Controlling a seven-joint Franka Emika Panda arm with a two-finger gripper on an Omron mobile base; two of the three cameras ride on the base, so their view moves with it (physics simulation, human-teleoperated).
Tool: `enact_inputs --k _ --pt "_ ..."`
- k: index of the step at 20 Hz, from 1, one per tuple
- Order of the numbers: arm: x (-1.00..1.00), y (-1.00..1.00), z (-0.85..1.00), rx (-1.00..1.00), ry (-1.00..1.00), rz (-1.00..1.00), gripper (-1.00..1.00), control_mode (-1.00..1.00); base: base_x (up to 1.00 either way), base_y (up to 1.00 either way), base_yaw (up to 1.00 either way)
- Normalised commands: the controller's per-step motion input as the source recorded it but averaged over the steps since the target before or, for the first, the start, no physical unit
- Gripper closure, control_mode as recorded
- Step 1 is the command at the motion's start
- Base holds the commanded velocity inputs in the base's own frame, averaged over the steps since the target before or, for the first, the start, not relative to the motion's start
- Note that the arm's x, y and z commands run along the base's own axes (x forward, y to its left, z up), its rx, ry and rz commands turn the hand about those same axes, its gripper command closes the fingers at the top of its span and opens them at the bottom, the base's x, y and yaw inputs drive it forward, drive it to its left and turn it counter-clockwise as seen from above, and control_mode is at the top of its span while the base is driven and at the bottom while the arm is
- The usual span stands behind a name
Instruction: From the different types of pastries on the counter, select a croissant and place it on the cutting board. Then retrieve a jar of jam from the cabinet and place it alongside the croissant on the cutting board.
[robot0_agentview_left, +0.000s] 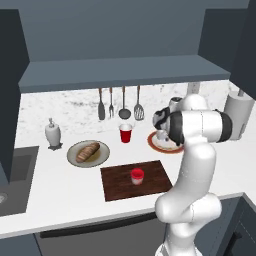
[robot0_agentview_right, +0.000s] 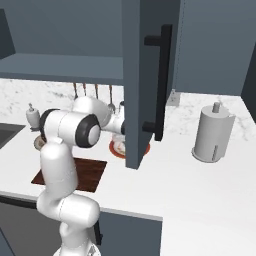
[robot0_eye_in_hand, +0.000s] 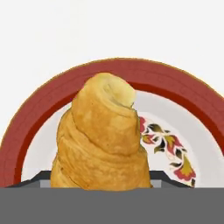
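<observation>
The golden croissant (robot0_eye_in_hand: 105, 135) lies on a red-rimmed floral plate (robot0_eye_in_hand: 175, 94), very close in the hand view. My gripper (robot0_agentview_left: 163, 134) is lowered over that plate (robot0_agentview_left: 156, 145) at the right of the counter, and its fingers are hidden around the pastry. The small red jar of jam (robot0_agentview_left: 137, 176) stands on the dark wooden cutting board (robot0_agentview_left: 117, 182), towards its right half. The brown loaf (robot0_agentview_left: 88, 151) rests on a grey plate (robot0_agentview_left: 103, 152) to the left. Above, the blue-grey cabinet shelf (robot0_agentview_left: 125, 70) is bare.
A red cup (robot0_agentview_left: 125, 133) stands behind the board, under hanging utensils (robot0_agentview_left: 120, 102). A soap dispenser (robot0_agentview_left: 52, 134) and sink (robot0_agentview_left: 15, 175) are on the left, a paper towel roll (robot0_agentview_right: 212, 132) on the right. An open cabinet door (robot0_agentview_right: 145, 85) hangs beside the arm.
</observation>
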Motion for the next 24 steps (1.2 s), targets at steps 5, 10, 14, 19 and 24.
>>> enact_inputs --k 5,10,14,19,24 --pt "-1.00 0.09 0.00 0.08 0.01 0.06 1.00 -1.00 0.00 0.00 0.00" --pt "-0.64 0.43 0.03 0.06 0.04 0.00 1.00 -1.00 0.00 0.00 0.00" --pt "-0.18 0.98 0.00 0.00 0.11 0.00 1.00 -1.00 0.00 0.00 0.00" --pt "-0.33 0.68 0.00 0.00 0.12 0.00 1.00 -1.00 0.00 0.00 0.00" --pt "-0.54 0.56 0.00 0.00 0.16 0.00 1.00 -1.00 0.00 0.00 0.00"
